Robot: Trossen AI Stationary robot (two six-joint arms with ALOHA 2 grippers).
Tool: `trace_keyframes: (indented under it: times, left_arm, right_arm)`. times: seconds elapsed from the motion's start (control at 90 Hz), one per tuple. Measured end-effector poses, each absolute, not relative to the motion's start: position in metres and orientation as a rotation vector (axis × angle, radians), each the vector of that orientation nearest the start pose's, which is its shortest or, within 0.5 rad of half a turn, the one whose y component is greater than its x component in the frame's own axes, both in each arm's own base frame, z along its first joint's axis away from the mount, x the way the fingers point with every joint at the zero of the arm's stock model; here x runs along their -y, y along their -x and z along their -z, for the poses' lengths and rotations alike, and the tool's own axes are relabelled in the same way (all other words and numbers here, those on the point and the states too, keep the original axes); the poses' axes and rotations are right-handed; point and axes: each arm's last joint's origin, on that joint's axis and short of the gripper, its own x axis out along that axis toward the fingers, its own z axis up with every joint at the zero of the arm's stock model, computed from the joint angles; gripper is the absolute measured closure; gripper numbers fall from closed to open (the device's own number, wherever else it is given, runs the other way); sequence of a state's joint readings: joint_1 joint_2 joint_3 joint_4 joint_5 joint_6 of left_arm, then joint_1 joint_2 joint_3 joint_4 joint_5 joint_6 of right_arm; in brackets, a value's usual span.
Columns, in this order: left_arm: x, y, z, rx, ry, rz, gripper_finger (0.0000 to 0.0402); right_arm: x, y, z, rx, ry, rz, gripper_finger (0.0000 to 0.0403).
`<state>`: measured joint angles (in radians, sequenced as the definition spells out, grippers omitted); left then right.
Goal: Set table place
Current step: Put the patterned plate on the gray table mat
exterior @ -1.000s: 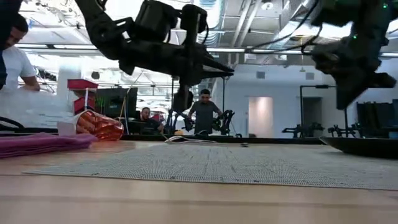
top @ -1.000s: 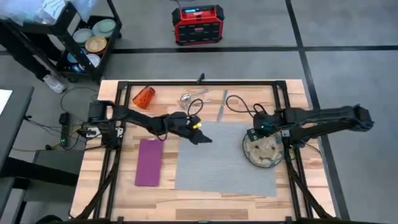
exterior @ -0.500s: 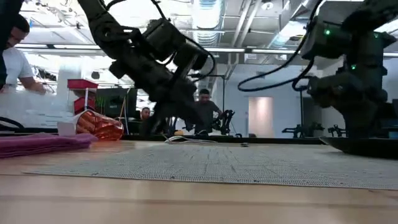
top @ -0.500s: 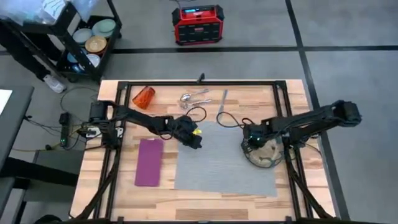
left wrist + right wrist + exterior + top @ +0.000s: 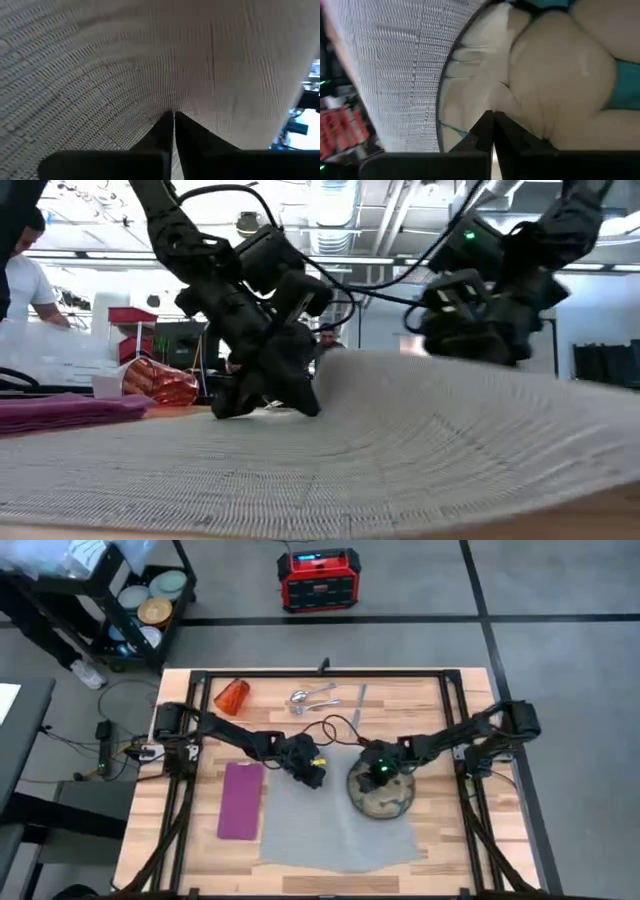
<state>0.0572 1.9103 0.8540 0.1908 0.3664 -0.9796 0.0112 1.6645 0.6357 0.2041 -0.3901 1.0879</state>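
Observation:
The grey placemat (image 5: 320,830) lies mid-table, and in the low view its right part (image 5: 470,410) bulges up off the wood. The patterned plate (image 5: 385,802) sits on the mat's far right part. My left gripper (image 5: 312,775) is shut, tips down on the mat's far left part. My right gripper (image 5: 380,774) is shut over the plate's far side. The magenta napkin (image 5: 240,800) lies flat left of the mat. At the far edge, the orange cup (image 5: 232,697) lies on its side, with the spoon and fork (image 5: 312,697) and the knife (image 5: 360,700) to its right. My left gripper presses its shut fingertips (image 5: 167,122) on the placemat's top face (image 5: 175,100), slanting down from the table's left; the weave curves up around them. My right gripper sets its shut fingertips (image 5: 487,125) against the plate's inner face (image 5: 500,95) near its far rim, slanting down from the right.
Black frame rails (image 5: 455,730) run along the table's left, right and far sides. Loose cables (image 5: 340,730) hang between the arms. Bare wood (image 5: 470,700) shows at the far right. A red box (image 5: 318,580) and a cart of dishes (image 5: 150,600) stand on the floor. A person (image 5: 20,280) is at the left.
My right gripper has come down onto the plate and gone toward the table's left, sliding the plate from the mat's right edge onto the mat. The mat has shifted left and its right part has buckled upward. My left gripper has tipped down onto the mat.

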Motion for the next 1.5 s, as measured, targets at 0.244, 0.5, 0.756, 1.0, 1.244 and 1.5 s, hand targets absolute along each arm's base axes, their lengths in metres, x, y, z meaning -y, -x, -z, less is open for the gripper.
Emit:
trace_keyframes:
  times: [0.244,0.5,0.756,1.0,1.244,1.5]
  left_arm:
    - [-0.017,-0.35,-0.105,-0.94,1.104,-0.072,0.0401]
    - [-0.025,-0.373,-0.125,-0.853,1.051,-0.024,0.0401]
    - [-0.03,-0.402,-0.171,-0.762,1.084,0.186,0.0401]
    - [-0.025,-0.426,-0.224,-0.664,1.079,0.355,0.0401]
    - [-0.02,-0.425,-0.219,-0.722,0.985,0.098,0.0401]
    - [-0.027,-0.429,-0.168,-0.84,1.127,-0.115,0.0401]
  right_arm:
    - [-0.012,-0.29,-0.141,-0.966,-1.027,0.259,0.0403]
    - [-0.004,-0.243,-0.162,-1.103,-0.853,0.596,0.0403]
    - [0.009,-0.22,-0.153,-1.157,-0.887,0.698,0.0403]
    - [0.011,-0.212,-0.146,-1.139,-0.91,0.705,0.0403]
    - [0.024,-0.206,-0.146,-1.107,-0.917,0.735,0.0403]
    - [0.03,-0.204,-0.154,-1.068,-0.893,0.697,0.0403]
